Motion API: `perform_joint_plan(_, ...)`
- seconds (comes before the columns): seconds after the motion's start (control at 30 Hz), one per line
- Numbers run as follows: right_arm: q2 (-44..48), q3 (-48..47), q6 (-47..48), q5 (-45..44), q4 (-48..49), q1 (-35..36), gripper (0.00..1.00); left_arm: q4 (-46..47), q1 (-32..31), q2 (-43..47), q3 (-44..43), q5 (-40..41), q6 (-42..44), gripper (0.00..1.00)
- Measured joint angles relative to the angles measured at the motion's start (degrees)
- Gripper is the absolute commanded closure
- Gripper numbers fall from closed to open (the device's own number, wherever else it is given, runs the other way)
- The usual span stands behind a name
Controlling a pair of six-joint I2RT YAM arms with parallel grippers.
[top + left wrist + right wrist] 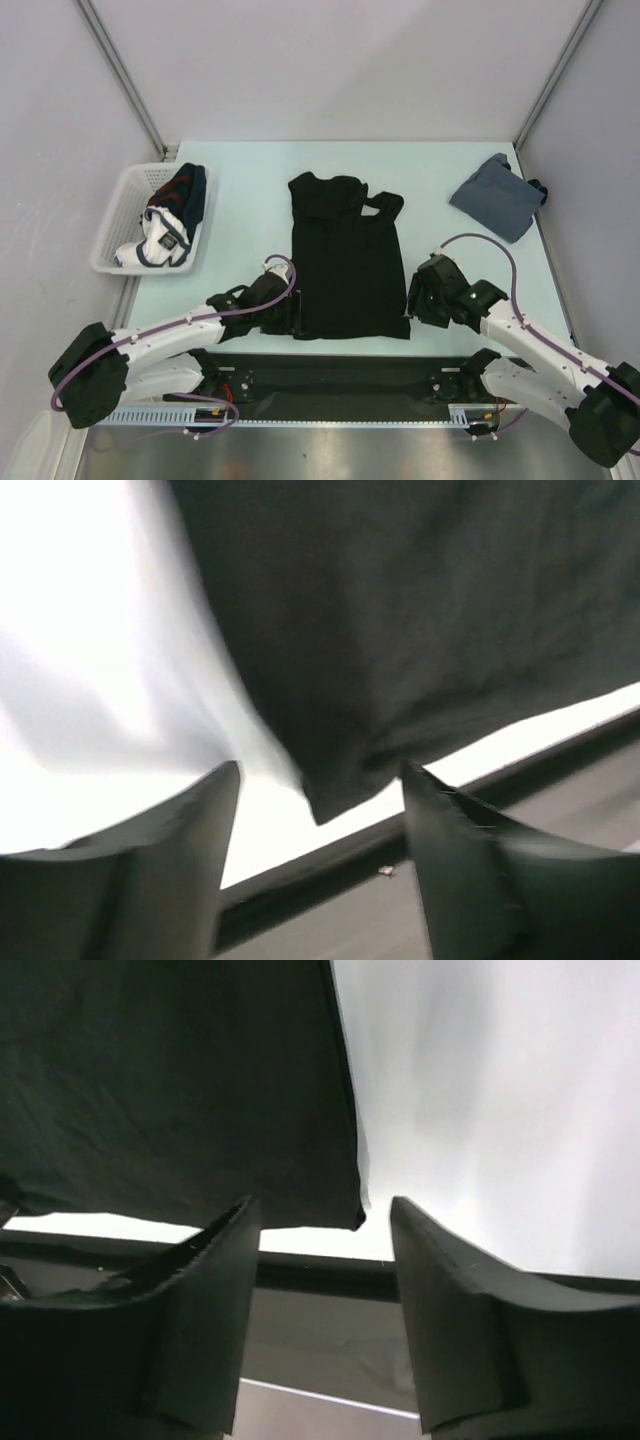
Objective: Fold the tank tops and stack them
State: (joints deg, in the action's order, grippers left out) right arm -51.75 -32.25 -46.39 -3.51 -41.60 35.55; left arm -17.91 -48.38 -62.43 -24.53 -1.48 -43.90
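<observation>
The top external view is showing the whole table [240, 180]: the black tank top [345, 260] is lying spread flat at its centre, straps toward 12 o'clock, hem toward 6; the blue-grey tank top [495, 197] is sitting folded at 2 o'clock, well apart; a white basket [118, 218] of clothes is standing at 9 o'clock. The wrist views are showing the jaws close up: the left gripper [320, 780] is standing open, one hem corner lying between its fingers, ungripped; the right gripper [322, 1210] is likewise gaping, holding nothing, the other hem corner just beyond its fingertips.
</observation>
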Motion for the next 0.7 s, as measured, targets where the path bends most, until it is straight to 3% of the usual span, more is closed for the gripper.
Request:
perform_joint_plan(0.2, -11.9, -13.6, 7.3, -2.3, 1.5, -5.0, 0.41, -11.3, 0.0, 4.0, -2.6, 6.9, -1.0, 0.25)
perform_joint_plan(0.37, -30.1, -29.5, 14.5, -3.2, 5.8, -11.7, 0.41, -18.3, -1.5, 3.0, -12.3, 12.2, -0.2, 0.26)
perform_joint_plan(0.5, -44.7, -42.3, 18.4, -5.5, 7.3, -13.3, 0.42, -19.7, -6.6, -3.2, -22.7, 15.5, 0.4, 0.27)
perform_joint_plan(0.7, -60.6, -58.3, 21.5, -4.4, 7.5, -14.2, 0.59, -14.2, -15.5, -14.6, -30.4, 14.3, 0.4, 0.3)
